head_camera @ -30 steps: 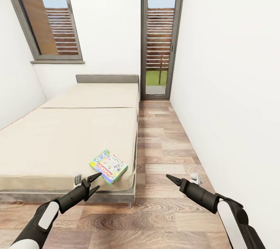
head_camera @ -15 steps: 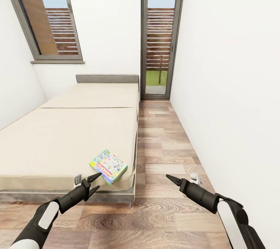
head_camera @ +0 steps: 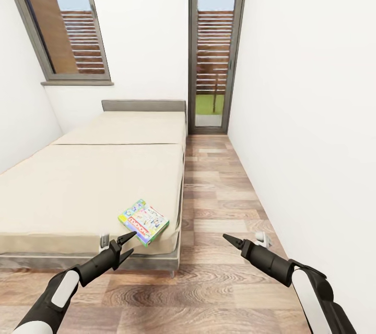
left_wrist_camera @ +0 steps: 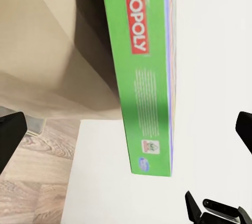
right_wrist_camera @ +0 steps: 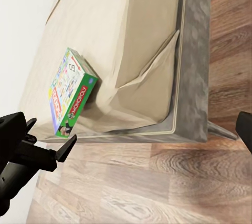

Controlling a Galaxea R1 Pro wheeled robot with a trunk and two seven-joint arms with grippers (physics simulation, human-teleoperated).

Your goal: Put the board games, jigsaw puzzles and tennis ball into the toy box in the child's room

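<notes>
One board game [head_camera: 143, 222], a Monopoly box with a green side, lies flat on the near right corner of the beige bed [head_camera: 94, 177]. My left gripper [head_camera: 129, 244] is open just in front of the box's near corner, at mattress height. In the left wrist view the box's green edge [left_wrist_camera: 144, 77] runs between the two spread fingers, and nothing is held. My right gripper [head_camera: 230, 240] is open over the wood floor, right of the bed. Its wrist view looks back at the box [right_wrist_camera: 68, 98] on the bed corner [right_wrist_camera: 131, 40].
A strip of wood floor [head_camera: 224, 188] runs between the bed and the white right wall [head_camera: 313, 115] to a tall glass door [head_camera: 214, 47]. A grey headboard [head_camera: 143, 105] and a window [head_camera: 68, 21] stand at the far end. The bed frame's leg [right_wrist_camera: 218, 129] is at the near corner.
The whole picture has shifted a little, so the camera moved slightly. Both arms hold the same pose and the box lies as before.
</notes>
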